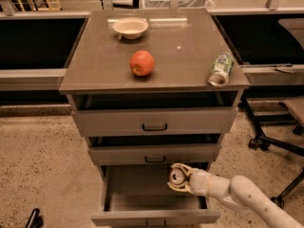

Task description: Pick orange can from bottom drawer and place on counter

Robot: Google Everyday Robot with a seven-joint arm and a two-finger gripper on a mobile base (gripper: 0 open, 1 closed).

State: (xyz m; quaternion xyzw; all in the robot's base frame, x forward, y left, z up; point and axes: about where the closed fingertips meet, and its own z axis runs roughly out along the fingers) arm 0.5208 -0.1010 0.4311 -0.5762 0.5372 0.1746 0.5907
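Note:
The bottom drawer (142,196) is pulled open below the two shallower drawers. My gripper (178,177) comes in from the lower right on a white arm and is shut on the orange can (177,176), whose silver top faces the camera. The can is lifted off the drawer floor, near the drawer's back right, just under the middle drawer's front. The counter (180,46) is the grey-brown top of the cabinet above.
On the counter are a white bowl (130,27) at the back, a red apple (142,63) in the middle and a green-and-white can (221,69) lying at the right edge. An office chair base (275,137) stands to the right of the cabinet.

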